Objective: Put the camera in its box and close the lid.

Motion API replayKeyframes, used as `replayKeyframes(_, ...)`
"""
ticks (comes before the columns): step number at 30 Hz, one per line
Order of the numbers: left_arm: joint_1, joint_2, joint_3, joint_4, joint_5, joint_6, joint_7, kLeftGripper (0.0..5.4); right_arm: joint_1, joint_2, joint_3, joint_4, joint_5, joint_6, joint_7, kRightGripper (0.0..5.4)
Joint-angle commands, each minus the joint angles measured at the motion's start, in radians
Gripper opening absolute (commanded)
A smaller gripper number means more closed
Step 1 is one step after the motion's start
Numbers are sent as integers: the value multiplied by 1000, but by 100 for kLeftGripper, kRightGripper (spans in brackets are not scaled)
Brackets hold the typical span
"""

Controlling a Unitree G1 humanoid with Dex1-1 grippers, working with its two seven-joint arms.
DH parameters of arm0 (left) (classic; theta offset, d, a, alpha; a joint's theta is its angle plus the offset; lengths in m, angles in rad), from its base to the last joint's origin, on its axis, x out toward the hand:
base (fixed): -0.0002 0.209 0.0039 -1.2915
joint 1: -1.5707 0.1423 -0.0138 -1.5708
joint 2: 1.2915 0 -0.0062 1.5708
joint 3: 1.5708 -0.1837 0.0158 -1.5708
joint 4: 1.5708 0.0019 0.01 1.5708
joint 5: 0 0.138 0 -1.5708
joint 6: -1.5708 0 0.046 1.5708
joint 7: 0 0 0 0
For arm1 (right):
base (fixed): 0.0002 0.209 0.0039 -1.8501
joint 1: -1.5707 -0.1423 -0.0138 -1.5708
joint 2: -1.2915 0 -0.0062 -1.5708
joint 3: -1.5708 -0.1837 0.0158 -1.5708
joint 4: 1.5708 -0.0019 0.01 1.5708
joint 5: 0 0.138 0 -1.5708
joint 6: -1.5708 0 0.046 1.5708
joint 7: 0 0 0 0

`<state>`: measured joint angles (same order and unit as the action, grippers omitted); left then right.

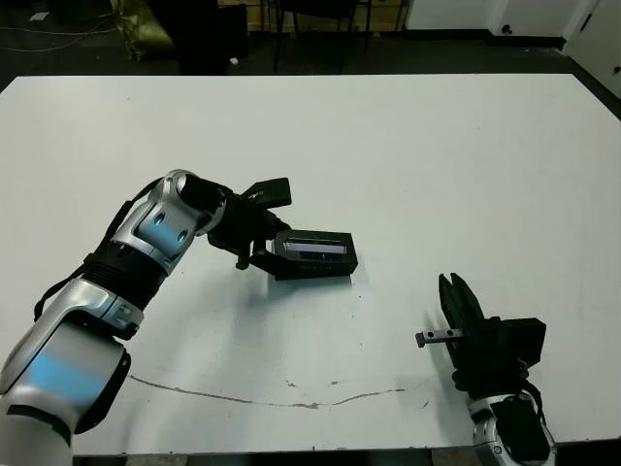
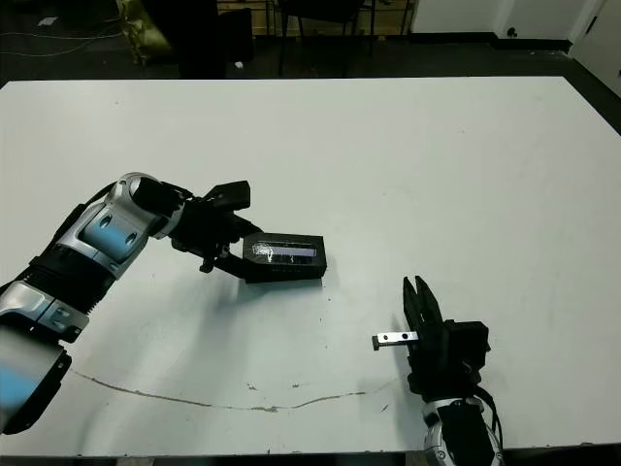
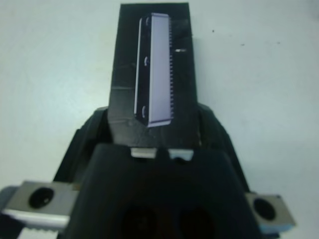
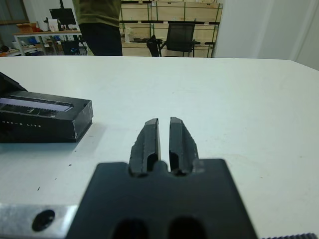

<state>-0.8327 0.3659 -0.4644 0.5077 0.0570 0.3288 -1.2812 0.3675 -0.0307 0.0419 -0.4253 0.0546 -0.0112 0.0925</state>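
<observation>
The lid (image 1: 315, 254), a black rectangular cover with a shiny silver-grey stripe on top, lies flat on the white table (image 1: 408, 155), left of centre. My left gripper (image 1: 275, 225) is shut on its near end. In the left wrist view the fingers (image 3: 94, 132) press both sides of the lid (image 3: 154, 64). The white-lined box and the camera are hidden. My right gripper (image 1: 454, 291) hovers near the front right, shut and empty. In the right wrist view its fingertips (image 4: 149, 130) nearly touch, and the lid (image 4: 40, 119) is off to one side.
A thin dark scratch (image 1: 291, 398) runs along the table's front edge. Beyond the far edge stand a person (image 4: 99, 25), an office chair (image 4: 179, 37) and shelves. Bare white tabletop spreads at the back and right.
</observation>
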Motion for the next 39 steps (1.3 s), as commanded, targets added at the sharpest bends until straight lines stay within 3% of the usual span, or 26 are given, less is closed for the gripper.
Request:
replayKeyframes(1, 33, 31, -4, 7, 26, 16, 13, 246, 15, -4, -3, -8, 1, 37, -7, 0)
replayKeyframes(31, 88, -13, -36, 66, 45, -47, 60, 244, 28, -2, -18, -33, 49, 75, -1, 0)
replayKeyframes(35, 88, -17, -56, 92, 47, -64, 36, 324, 32, -2, -18, -46, 47, 100, -11, 0)
replayKeyframes(39, 99, -12, -69, 97, 66, -94, 55, 413, 31, -13, -16, -33, 32, 63, 3, 0)
